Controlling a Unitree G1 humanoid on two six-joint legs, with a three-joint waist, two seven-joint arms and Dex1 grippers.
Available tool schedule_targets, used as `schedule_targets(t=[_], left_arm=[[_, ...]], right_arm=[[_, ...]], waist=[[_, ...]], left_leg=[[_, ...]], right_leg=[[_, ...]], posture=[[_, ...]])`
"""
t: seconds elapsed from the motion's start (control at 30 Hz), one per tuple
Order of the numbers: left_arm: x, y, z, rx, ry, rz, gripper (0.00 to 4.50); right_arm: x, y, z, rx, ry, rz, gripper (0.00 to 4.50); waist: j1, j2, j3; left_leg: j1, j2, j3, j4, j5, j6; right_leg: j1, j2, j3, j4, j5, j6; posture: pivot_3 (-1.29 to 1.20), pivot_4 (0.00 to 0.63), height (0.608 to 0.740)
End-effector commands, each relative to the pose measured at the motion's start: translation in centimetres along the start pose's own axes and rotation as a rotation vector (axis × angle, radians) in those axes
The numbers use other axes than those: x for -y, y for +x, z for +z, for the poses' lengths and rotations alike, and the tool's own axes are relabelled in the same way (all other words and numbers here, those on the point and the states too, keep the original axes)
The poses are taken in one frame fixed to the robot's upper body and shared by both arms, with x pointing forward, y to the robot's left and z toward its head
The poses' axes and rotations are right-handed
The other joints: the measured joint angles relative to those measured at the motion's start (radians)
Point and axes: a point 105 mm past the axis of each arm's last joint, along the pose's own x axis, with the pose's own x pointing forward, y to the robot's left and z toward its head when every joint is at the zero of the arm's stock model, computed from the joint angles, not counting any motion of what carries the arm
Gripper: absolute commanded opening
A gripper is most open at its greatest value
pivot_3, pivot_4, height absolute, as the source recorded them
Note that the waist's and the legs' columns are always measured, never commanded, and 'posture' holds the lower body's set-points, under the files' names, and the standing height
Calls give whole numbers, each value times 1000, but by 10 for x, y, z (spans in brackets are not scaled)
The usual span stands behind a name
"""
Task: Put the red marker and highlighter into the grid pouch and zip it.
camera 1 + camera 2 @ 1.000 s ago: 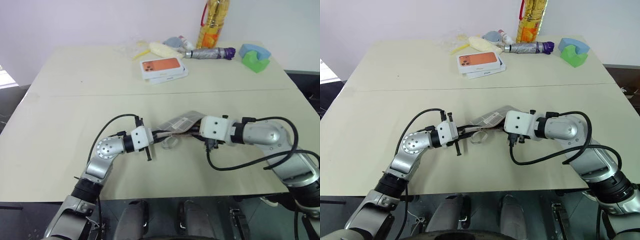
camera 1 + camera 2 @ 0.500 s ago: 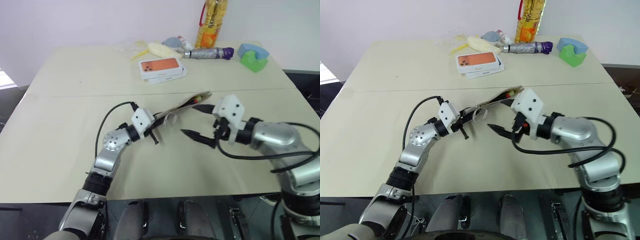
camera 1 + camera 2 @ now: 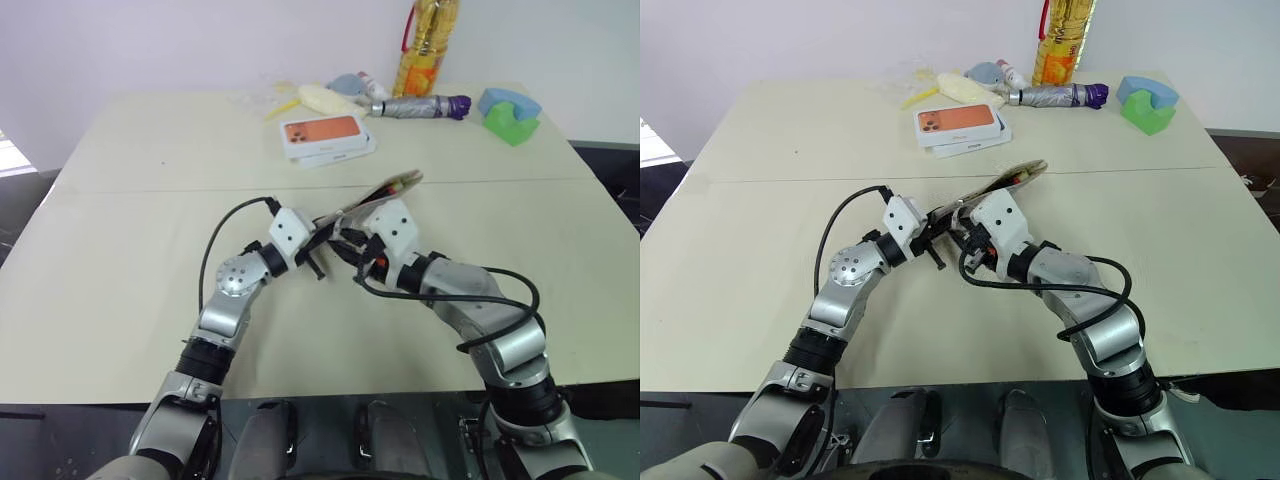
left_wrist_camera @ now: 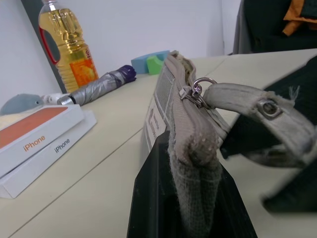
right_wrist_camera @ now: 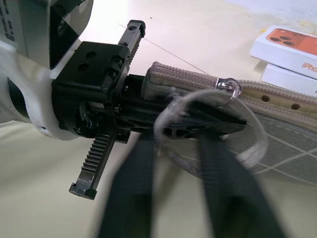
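The grid pouch hangs tilted above the table, its far end raised. My left gripper is shut on its near end, seen close in the left wrist view. The metal zipper ring sits near that end, and a grey strap loop hangs from it. My right gripper has closed in right beside the left one, still closing on the strap loop. A bit of the red marker shows at the pouch's far mouth. The highlighter is hidden.
Two stacked orange-and-white phone boxes lie behind the pouch. Along the table's far edge stand an oil bottle, a folded grey umbrella, blue and green blocks and a pale yellow item.
The left gripper lifted the pouch off the table. The right gripper let go, drew back open, then swung left to the pouch's near end and is closing at the strap.
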Motion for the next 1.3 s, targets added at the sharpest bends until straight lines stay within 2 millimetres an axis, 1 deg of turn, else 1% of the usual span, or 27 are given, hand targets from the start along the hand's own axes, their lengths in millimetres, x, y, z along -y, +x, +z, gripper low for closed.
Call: schedule_targets(t=[0.03, 0.07, 0.2, 0.23, 0.3, 0.37, 0.4, 0.47, 0.5, 0.57, 0.63, 0.7, 0.73, 0.77, 0.83, 0.87, 0.9, 0.93, 0.97, 1.03, 1.07, 1.1, 1.17, 1.27, 1.3], left_arm=[[-7, 1, 10, 33, 35, 15, 0], [-7, 1, 9, 31, 40, 15, 0], [-11, -9, 2, -2, 90, 0, 0], [-12, -13, 0, -12, 98, -6, 0], [-13, -19, -4, -24, 108, -14, 0], [-15, -31, -9, -46, 113, -25, 0], [-15, -35, -11, -52, 112, -27, 0], [-15, -40, -13, -59, 108, -31, 0], [-15, -43, -13, -63, 108, -34, 0], [-15, -48, -15, -69, 110, -37, 0], [-16, -52, -17, -83, 107, -30, 0], [-17, -57, -19, -96, 78, -26, 0], [-16, -59, -20, -103, 64, -27, 0], [-16, -62, -22, -112, 54, -28, 0], [-15, -69, -25, -136, -4, -32, 658], [-14, -73, -26, -148, -27, -36, 1016], [-14, -81, -30, -174, -58, -33, 1484], [-15, -90, -34, -201, -80, -26, 2018], [-18, -99, -38, -231, -89, -2, 2512], [-23, -115, -43, -274, -114, 50, 3568], [-26, -129, -48, -308, -141, 83, 3985], [-27, -140, -51, -335, -157, 109, 3985], [-31, -160, -57, -381, -195, 167, 3985], [-37, -182, -62, -424, -238, 263, 3985], [-39, -186, -62, -433, -250, 287, 3985]], right_arm=[[14, -8, 15, 51, -49, -54, 39], [19, -10, 16, 50, -58, -68, 39], [64, -38, 29, 41, -146, -226, 39], [79, -46, 31, 31, -164, -281, 39], [99, -59, 34, 16, -184, -359, 39], [136, -86, 30, -48, -206, -515, 39], [148, -96, 28, -71, -210, -564, 39], [161, -109, 19, -113, -213, -616, 39], [163, -112, 16, -125, -211, -621, 39], [164, -116, 9, -149, -211, -624, 39], [160, -116, 2, -176, -215, -599, 39], [146, -112, -6, -193, -190, -513, 39], [136, -109, -10, -199, -157, -448, 39], [126, -107, -14, -203, -128, -393, 278], [105, -106, -21, -203, -84, -280, 865], [97, -108, -24, -206, -71, -241, 1429], [87, -111, -29, -212, -59, -197, 1903], [79, -115, -33, -218, -44, -165, 2503], [75, -120, -38, -226, -33, -156, 2949], [72, -130, -46, -243, -9, -164, 4001], [71, -137, -51, -252, 6, -169, 4019], [71, -143, -55, -257, 18, -182, 4019], [79, -152, -58, -235, 34, -249, 4019], [91, -163, -61, -191, 52, -338, 4019], [94, -166, -61, -179, 55, -354, 4019]], waist=[[0, 0, 0], [0, 0, 0], [0, 0, 0], [0, 0, 0], [0, 0, 0], [0, 0, 0], [0, 0, 0], [0, 0, 0], [0, 0, 0], [0, 0, 0], [-2, 0, 0], [-1, 0, 0], [-1, 0, 0], [-2, 0, 0], [-2, 0, 0], [-3, 0, 0], [-2, 0, 0], [-1, 0, 0], [0, 0, 0], [1, 0, 0], [1, 0, 0], [2, 0, 0], [0, 1, 0], [-2, 1, -1], [-2, 1, -1]], left_leg=[[0, 0, 0, 0, 0, 0], [0, 0, 0, 0, 0, 0], [0, 0, 0, 0, 0, 0], [0, 0, 0, 0, 0, 0], [0, 0, 0, 0, 0, 0], [0, 0, 1, -1, 0, 0], [0, 0, 1, -1, 0, 0], [0, 0, 1, -1, 0, 0], [0, 0, 1, -1, 0, 0], [0, 1, 1, -1, 0, 0], [0, 1, 1, -1, 0, 0], [0, 1, 1, -1, 0, 0], [0, 1, 1, -1, 0, 0], [0, 1, 1, -1, 0, 0], [1, 2, 1, -1, 0, 0], [1, 2, 1, -1, 0, 0], [1, 2, 1, -1, 0, 0], [1, 2, 1, -1, 0, 0], [1, 2, 1, -1, 0, 0], [0, 2, 1, -1, 0, 0], [0, 2, 1, -1, 0, 0], [1, 2, 1, -1, 0, 0], [1, 2, 1, -1, 0, 0], [2, 3, 1, -1, -1, 0], [3, 3, 1, -1, -1, 0]], right_leg=[[0, 0, 0, 0, 0, 0], [0, 0, 0, 0, 0, 0], [0, 0, 0, 0, 0, 0], [0, 0, 0, 0, 0, 0], [0, 0, 0, 0, 0, 0], [0, 1, 0, 0, 0, 0], [0, 0, 0, 0, 0, 0], [0, 0, 0, 0, 0, 0], [0, 0, 0, 0, 0, 0], [0, 0, 0, 0, 0, 0], [0, 0, 1, 0, 0, 0], [0, 0, 1, 0, 0, 0], [0, 0, 1, 0, 0, 0], [0, 0, 1, 0, 0, 0], [0, 0, 1, 0, 0, 0], [0, 0, 1, 0, 0, 0], [0, 1, 1, 0, 0, 0], [0, 1, 1, 0, 0, 0], [0, 1, 1, 0, 0, 0], [0, 0, 1, -1, 0, 0], [0, 0, 1, -1, 0, 0], [0, 0, 1, -1, 0, 0], [1, -1, 1, -1, 0, 0], [1, 0, 1, -1, 0, 0], [2, 0, 1, -1, 0, 0]], posture=[[0, 150, 740], [0, 150, 740], [0, 150, 740], [0, 150, 740], [0, 150, 740], [0, 150, 740], [0, 150, 740], [0, 150, 740], [0, 150, 740], [0, 150, 740], [0, 150, 740], [0, 150, 740], [0, 150, 740], [0, 150, 740], [0, 150, 740], [0, 150, 740], [0, 150, 740], [0, 150, 740], [0, 150, 740], [0, 150, 740], [0, 150, 740], [0, 150, 740], [0, 150, 740], [0, 150, 740], [0, 150, 740]])
